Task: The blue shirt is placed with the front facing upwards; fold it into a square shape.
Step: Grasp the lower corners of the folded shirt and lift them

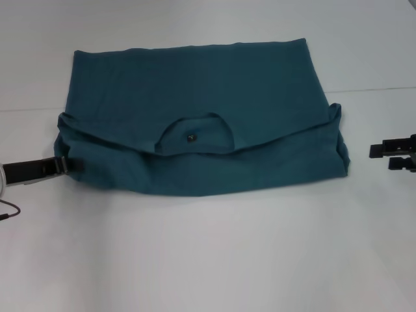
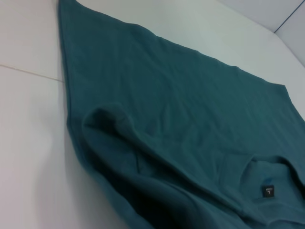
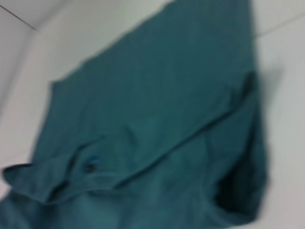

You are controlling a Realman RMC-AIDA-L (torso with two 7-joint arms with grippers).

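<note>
Shirt (image 1: 195,110) lies folded on table (image 1: 208,260) | my left gripper (image 1: 71,165) touches its edge, grip unclear | my right gripper (image 1: 380,153) spread, apart.

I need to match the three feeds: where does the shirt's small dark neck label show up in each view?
Head view: the neck label sits inside the collar opening, near the middle of the blue shirt.
Left wrist view: the label is in the lower right corner, inside the collar.
Right wrist view: the label is a dark spot at lower left, blurred.
Shared landmark: the curved collar around the label.
</note>
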